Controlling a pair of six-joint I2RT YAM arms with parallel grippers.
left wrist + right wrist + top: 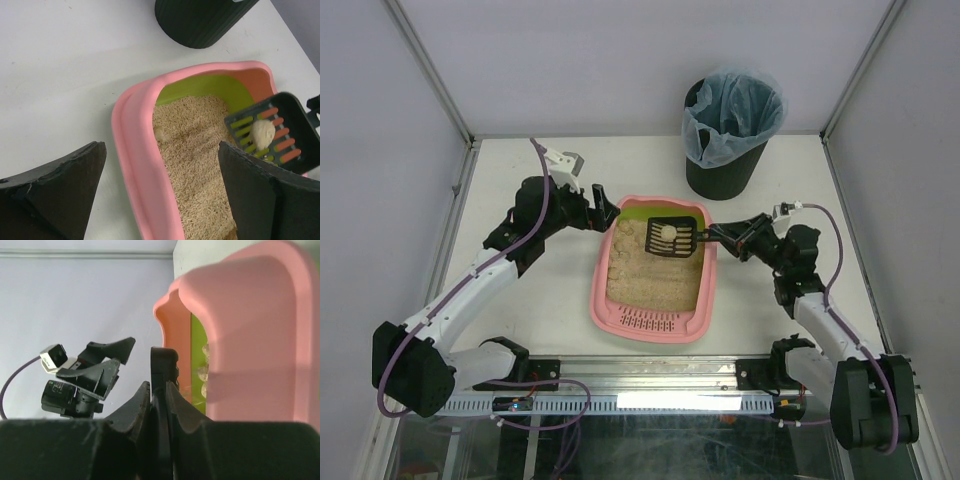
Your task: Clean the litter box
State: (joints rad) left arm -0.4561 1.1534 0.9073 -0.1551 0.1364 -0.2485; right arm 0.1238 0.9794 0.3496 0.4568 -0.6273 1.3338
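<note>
We judge box [655,322] stiff but litter-heavy, grip the pink rim mid-frame; left jaws wide, right jaws clamp scoop [672,238].

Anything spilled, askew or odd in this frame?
Nothing stands out. The litter box sits flat with its litter inside, no grains show on the table, the bin stands upright, and the scoop, held by the right gripper, carries one clump over the box.

white table [520,310] enclosed by pale lavender walls [590,60] with metal-framed corners.
</note>
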